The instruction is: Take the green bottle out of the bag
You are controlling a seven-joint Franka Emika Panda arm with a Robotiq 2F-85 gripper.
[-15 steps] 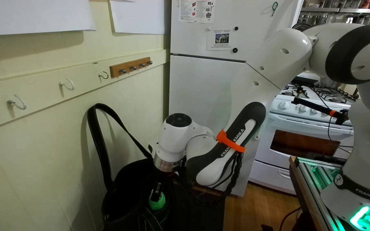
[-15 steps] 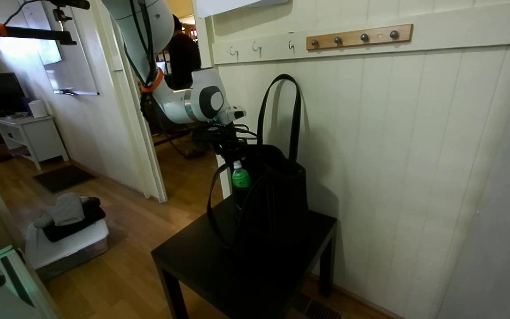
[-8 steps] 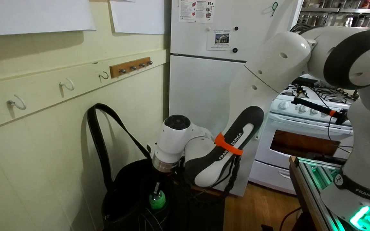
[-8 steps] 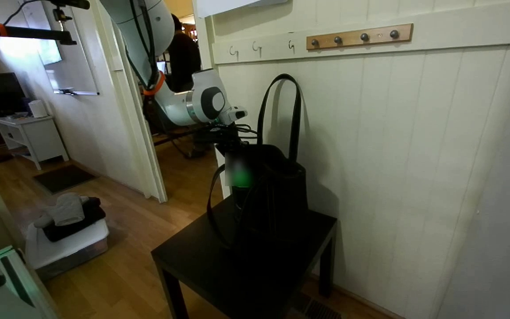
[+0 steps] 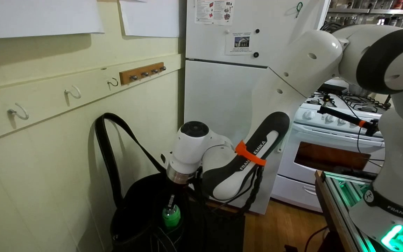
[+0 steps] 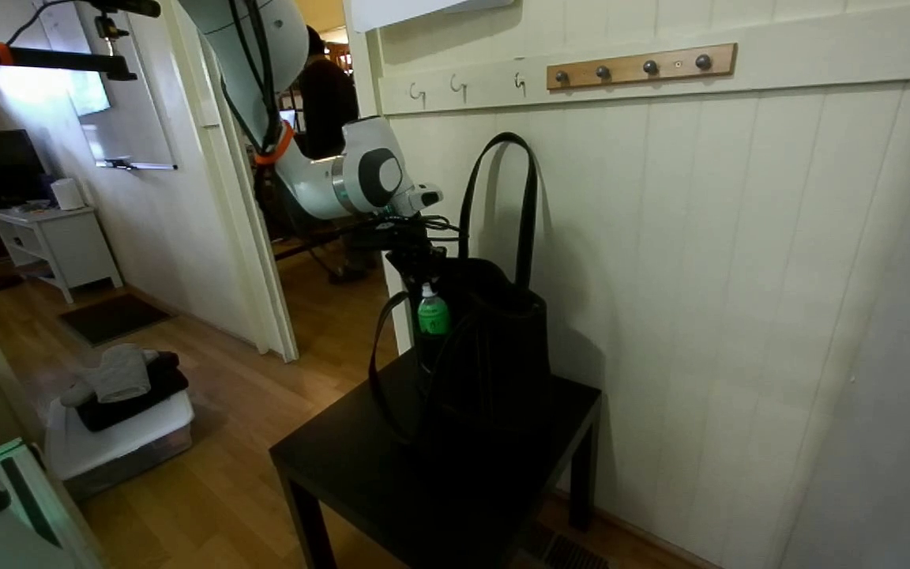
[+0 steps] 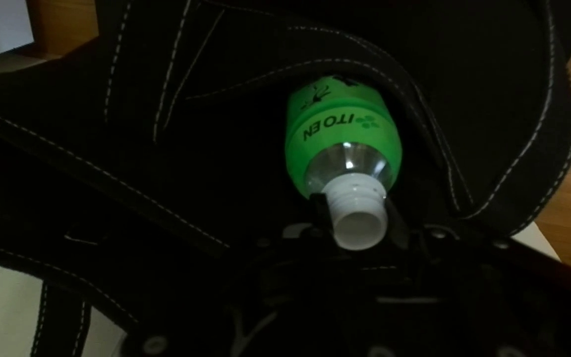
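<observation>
The green bottle (image 7: 342, 124) stands with its lower part hidden behind a stitched edge of the black bag (image 7: 246, 59); its green label, clear shoulder and white cap show. My gripper (image 7: 356, 212) is shut on the white cap, one dark finger on either side of it in the wrist view. In both exterior views the bottle (image 5: 171, 216) (image 6: 434, 316) sticks up at the side of the bag (image 6: 494, 363), right beneath the wrist. The fingers are dark and hard to make out there.
The bag stands on a low black table (image 6: 329, 442) against a panelled wall. A long loop handle (image 6: 532, 213) rises beside the wrist, and a second strap (image 6: 376, 356) hangs at the bag's side. A white fridge (image 5: 219, 98) stands behind the arm.
The jaws have come together on the bottle's cap. The wrist is at about the same height as before, and the bottle has not yet been lifted. The bag has hardly moved.
</observation>
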